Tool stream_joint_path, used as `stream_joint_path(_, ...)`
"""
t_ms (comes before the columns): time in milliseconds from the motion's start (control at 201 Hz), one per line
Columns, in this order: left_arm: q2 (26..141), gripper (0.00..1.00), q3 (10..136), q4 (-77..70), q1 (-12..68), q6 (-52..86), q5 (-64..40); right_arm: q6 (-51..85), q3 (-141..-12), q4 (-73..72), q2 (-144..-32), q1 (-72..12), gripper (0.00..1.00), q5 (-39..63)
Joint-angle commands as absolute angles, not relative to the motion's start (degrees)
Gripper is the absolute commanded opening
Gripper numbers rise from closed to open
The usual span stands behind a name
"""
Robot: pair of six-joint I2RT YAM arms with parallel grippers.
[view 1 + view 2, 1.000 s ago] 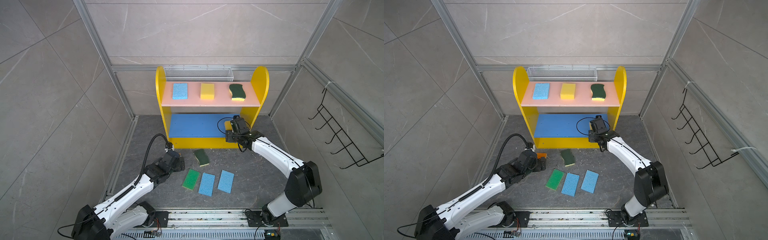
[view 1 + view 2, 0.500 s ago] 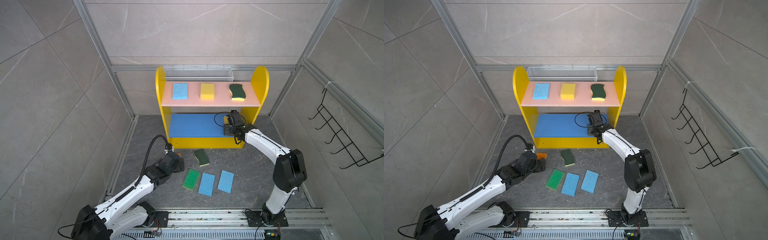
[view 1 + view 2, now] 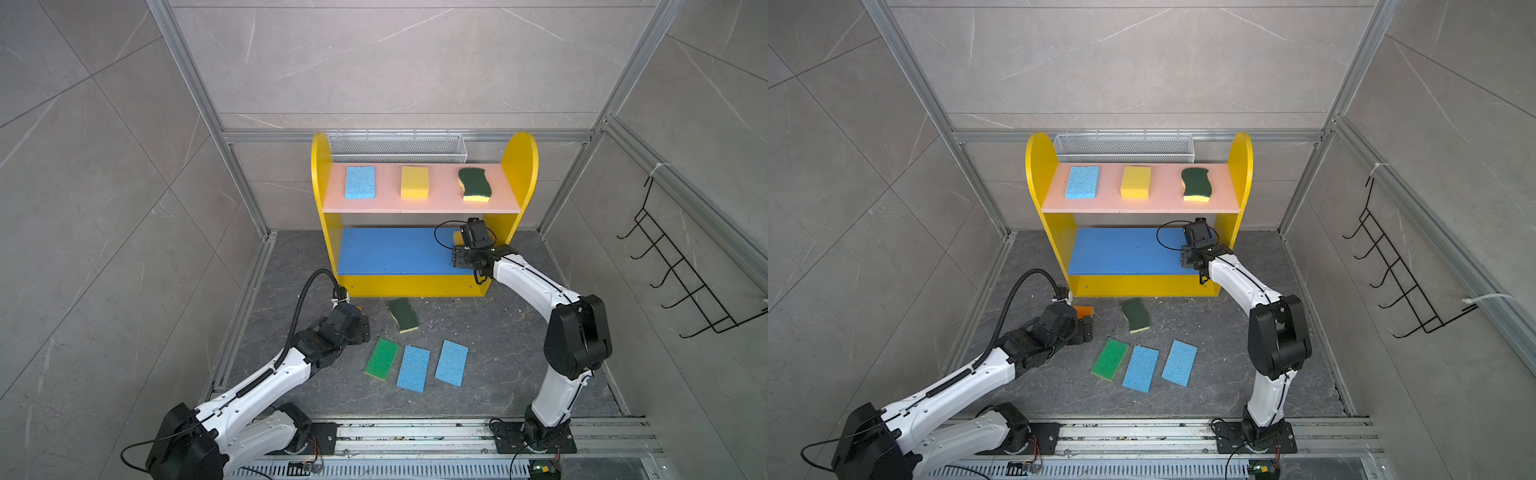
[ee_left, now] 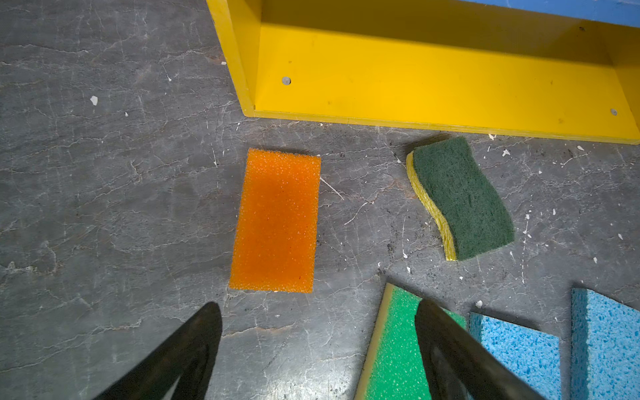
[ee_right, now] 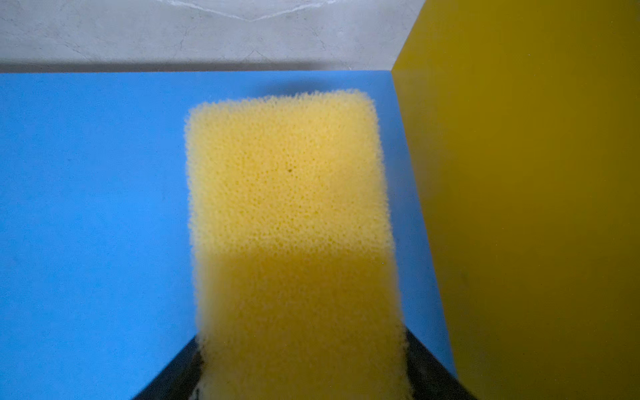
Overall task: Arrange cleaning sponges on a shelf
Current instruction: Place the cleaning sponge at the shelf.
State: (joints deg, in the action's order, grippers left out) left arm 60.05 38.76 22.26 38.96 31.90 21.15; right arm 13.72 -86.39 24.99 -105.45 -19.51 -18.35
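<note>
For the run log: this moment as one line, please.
step: placing on shelf | left gripper: open, by orange sponge | right gripper: shut on yellow sponge, over blue board

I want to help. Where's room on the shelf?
The blue board is bare from the left side panel to the yellow sponge at its right end. The pink board is crowded: light blue sponge, another yellow sponge, wavy green sponge.

L arm (image 3: pixel 266 382) low, L fingers (image 4: pixel 194 346) wide; R arm (image 3: pixel 532 280) extended, R fingers (image 5: pixel 427 367) clamped.
</note>
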Motion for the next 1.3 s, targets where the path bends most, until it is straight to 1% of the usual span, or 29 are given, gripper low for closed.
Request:
stream_joint_path(0, 60.03, 0.9, 40.96, 21.57, 38.91, 31.26, 23.02, 12.66, -87.75, 25.17, -106.98, -19.43, 0.75, -16.52)
stream_joint_path(144, 60.12, 0.9, 41.39, 22.41, 38.86, 31.5, 23.1, 12.85, -87.75, 25.41, -106.97, -19.48, 0.79, -16.82)
stream_joint_path(632, 59.01, 0.9, 41.13, 23.38, 38.87, 31.81, 23.91, 14.31, -89.1, 26.53, -106.52, -19.43, 0.8, -15.27)
stream_joint_path(762, 58.89, 0.9, 41.32, 23.9, 38.89, 31.67, 23.99, 14.7, -89.37, 27.87, -106.87, -19.44, 0.83, -17.36)
stream_joint_path(891, 58.71, 0.9, 41.4, 24.43, 38.87, 31.82, 24.34, 15.16, -89.47, 28.47, -106.8, -19.5, 0.87, -16.85)
stream_joint_path(1170, 57.36, 0.9, 41.46, 25.67, 38.9, 32.6, 24.35, 16.08, -87.79, 28.82, -102.72, -19.65, 0.89, -14.67)
stream_joint_path(1294, 56.68, 0.9, 41.05, 25.84, 38.98, 32.74, 23.92, 16.0, -84.73, 27.84, -99.55, -20.19, 0.91, -13.65)
